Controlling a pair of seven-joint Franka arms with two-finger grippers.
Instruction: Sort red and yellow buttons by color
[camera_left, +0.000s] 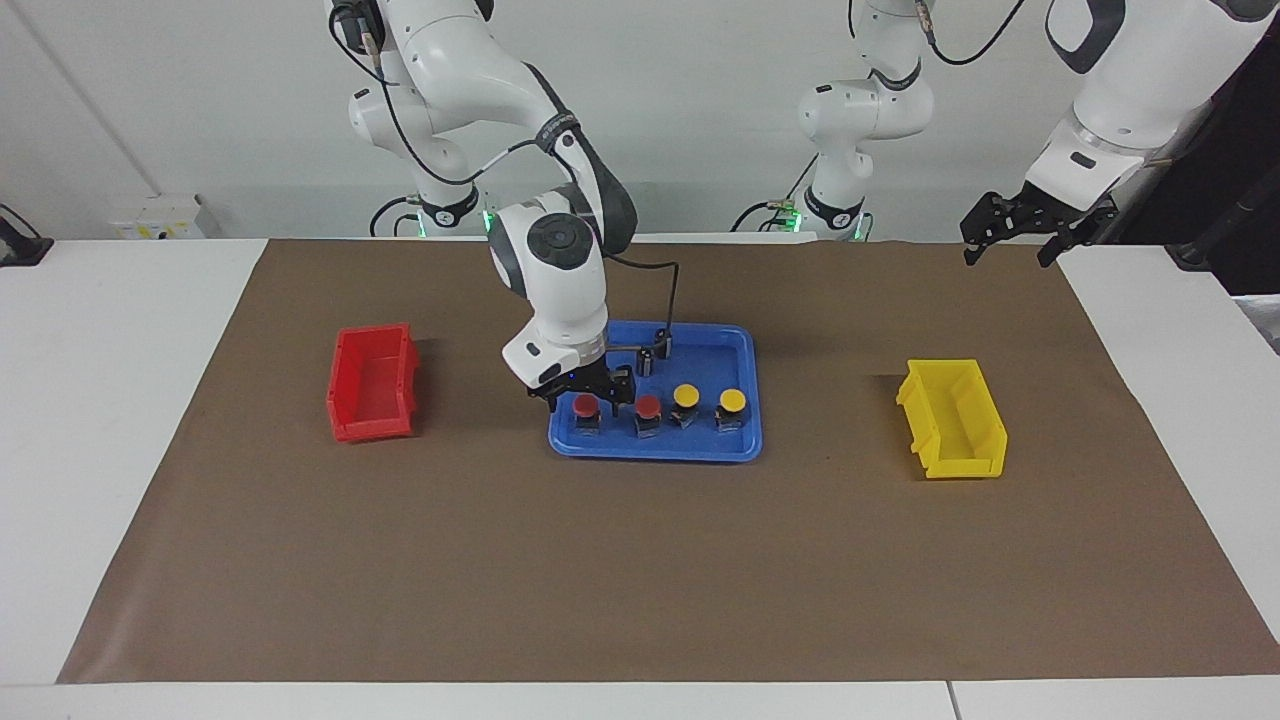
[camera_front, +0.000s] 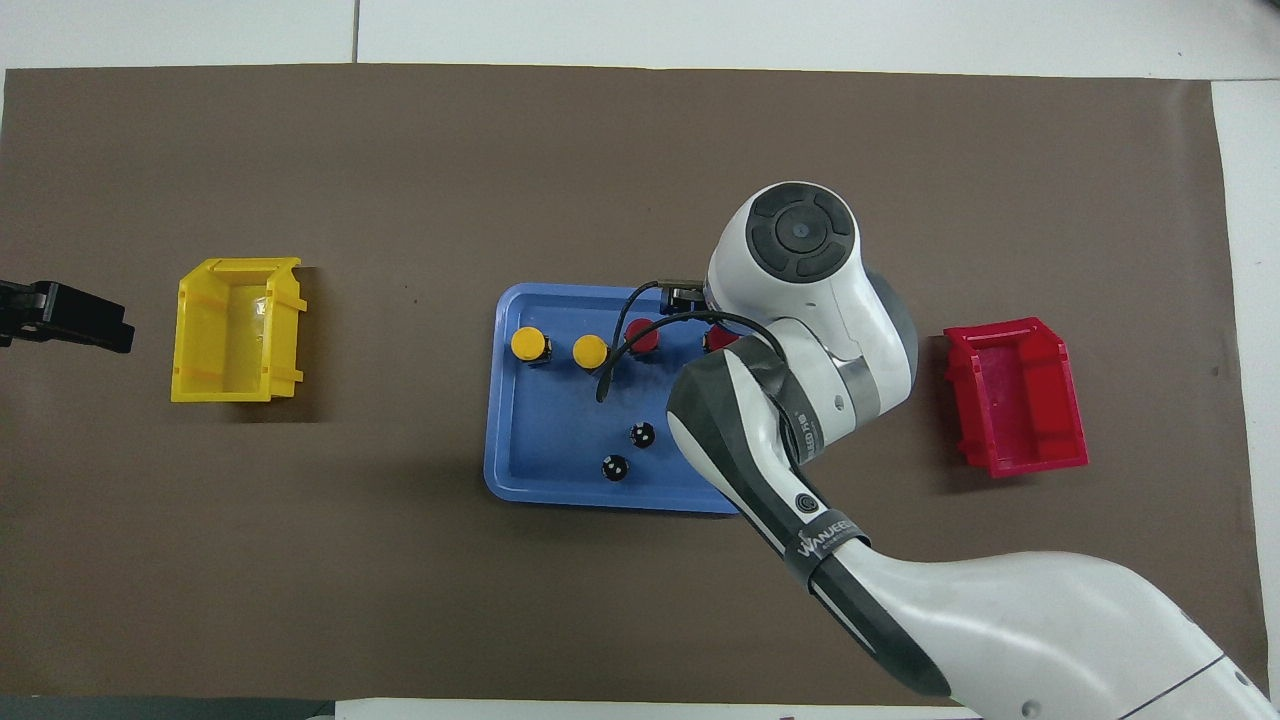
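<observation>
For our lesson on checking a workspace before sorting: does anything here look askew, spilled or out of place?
Little stands out. The red plastic bin sits slightly skewed on the brown mat, while the yellow plastic bin sits squarer. Two capless black cylinders share the blue tray with the buttons. Nothing is spilled or tipped.
</observation>
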